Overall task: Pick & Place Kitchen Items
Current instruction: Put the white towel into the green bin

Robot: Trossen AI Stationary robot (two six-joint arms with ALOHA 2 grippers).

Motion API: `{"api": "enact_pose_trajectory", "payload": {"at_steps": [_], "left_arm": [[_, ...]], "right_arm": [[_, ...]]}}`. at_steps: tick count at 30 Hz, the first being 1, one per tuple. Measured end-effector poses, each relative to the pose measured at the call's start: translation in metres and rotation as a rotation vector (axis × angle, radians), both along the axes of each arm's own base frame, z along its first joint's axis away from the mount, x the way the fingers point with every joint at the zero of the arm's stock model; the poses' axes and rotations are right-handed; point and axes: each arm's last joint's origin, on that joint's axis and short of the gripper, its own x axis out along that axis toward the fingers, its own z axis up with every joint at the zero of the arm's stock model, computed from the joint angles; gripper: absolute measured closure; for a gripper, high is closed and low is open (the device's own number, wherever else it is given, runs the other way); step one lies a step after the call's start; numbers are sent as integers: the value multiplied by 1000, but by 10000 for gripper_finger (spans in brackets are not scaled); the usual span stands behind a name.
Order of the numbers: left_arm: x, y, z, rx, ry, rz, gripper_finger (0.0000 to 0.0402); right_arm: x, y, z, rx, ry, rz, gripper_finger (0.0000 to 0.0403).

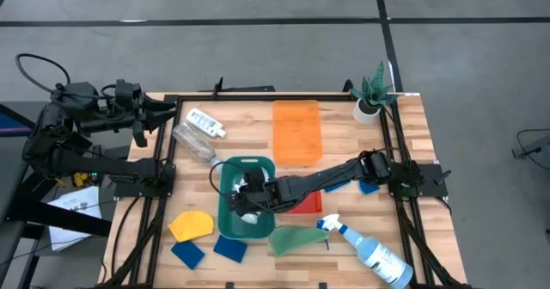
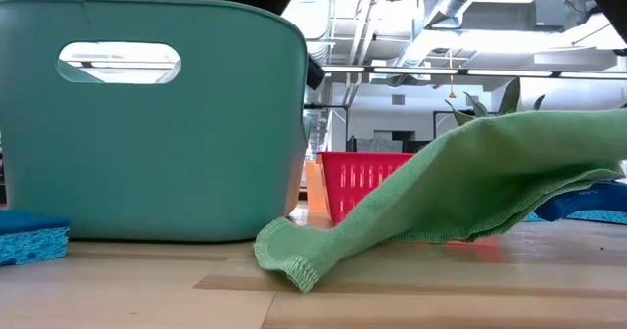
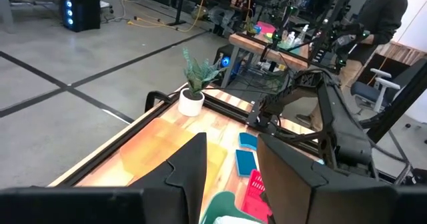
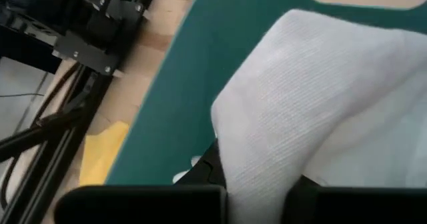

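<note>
Hidden: right gripper (image 1: 245, 199) fingertips — buried in white cloth (image 4: 320, 97), clamped shut on it.
Place: cloth inside teal bin (image 1: 225, 220), bunched and ribbed.
Room: green cloth (image 2: 470, 187) lies just beside the bin.
Left gripper (image 1: 163, 108): off the table's far-left edge — fingers partly apart, holding nothing.

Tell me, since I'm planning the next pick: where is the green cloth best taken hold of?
Probably at the raised fold of the green cloth, coming from above. In the low view it humps up off the table rather than lying flat, so a gripper could pinch that ridge; its flat hem offers less to pinch.
</note>
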Motion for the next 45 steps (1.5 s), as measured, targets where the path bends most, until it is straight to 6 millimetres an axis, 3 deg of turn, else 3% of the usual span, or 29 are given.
{"api": "enact_pose_trajectory", "payload": {"at_steps": [4,9,25,32,45], "left_arm": [[0,0,0,0,1,0,270],[0,0,0,0,1,0,270],[1,0,0,-4,0,-19,270],[1,-1,0,-5,0,-21,270],[1,-1,0,-5,0,-23,270]], "right_arm": [[6,1,-16,19,0,13,399],[8,7,-21,43,-12,13,398],[5,13,-22,62,-14,0,375],[5,14,-21,71,-21,-9,324],[5,15,-21,110,-43,-55,183]]}}
